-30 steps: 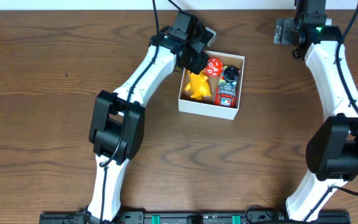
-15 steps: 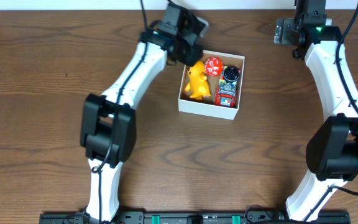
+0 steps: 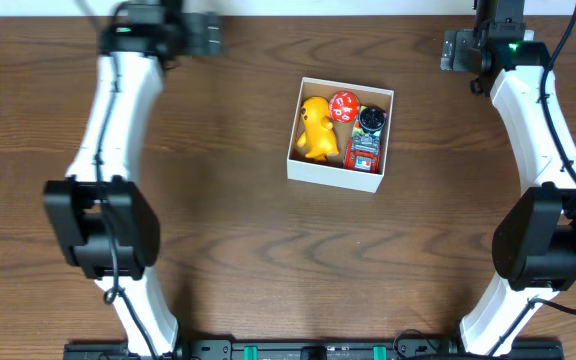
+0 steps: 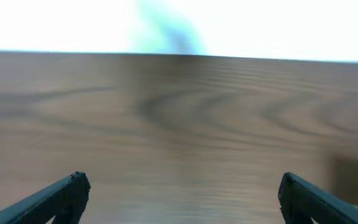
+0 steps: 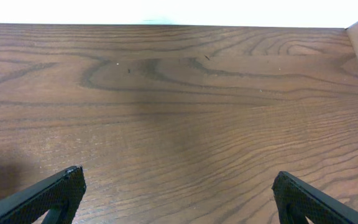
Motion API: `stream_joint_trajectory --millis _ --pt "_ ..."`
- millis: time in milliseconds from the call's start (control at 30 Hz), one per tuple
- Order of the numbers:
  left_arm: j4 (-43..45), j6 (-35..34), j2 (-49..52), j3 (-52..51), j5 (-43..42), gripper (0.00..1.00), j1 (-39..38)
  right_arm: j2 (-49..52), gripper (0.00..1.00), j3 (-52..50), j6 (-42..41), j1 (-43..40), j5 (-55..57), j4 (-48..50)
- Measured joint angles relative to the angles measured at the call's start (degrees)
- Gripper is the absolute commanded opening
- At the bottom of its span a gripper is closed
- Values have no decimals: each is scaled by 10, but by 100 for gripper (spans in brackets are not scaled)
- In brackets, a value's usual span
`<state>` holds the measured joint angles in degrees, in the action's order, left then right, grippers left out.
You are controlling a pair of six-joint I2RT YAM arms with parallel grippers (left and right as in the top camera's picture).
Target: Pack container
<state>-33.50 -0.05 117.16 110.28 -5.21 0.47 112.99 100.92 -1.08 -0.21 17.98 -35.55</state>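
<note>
Container [image 3: 334,176]: yellow toy [image 3: 316,128], red ball [image 3: 344,106], any print too tiny to read
Left gripper [image 4: 182,198]: jaws wide, empty
Right gripper [image 5: 178,194]: wide, empty

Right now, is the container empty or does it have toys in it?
Not empty: overhead, a yellow figure, a red ball, a black round item and a red toy lie inside the container, covering most of its floor.

The desk [image 3: 228,230] is dark, grained wood with a dull sheen; the container [image 3: 333,172] on it has matt white card walls.
</note>
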Motion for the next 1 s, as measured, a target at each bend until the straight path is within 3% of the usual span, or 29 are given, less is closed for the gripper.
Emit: stream_joint_trajectory --millis 367,1000 --pt "-13 -8 0 0 24 98 150 0 99 0 0 0 0 0" --pt "-22 -17 0 0 24 98 154 0 99 0 0 0 0 0"
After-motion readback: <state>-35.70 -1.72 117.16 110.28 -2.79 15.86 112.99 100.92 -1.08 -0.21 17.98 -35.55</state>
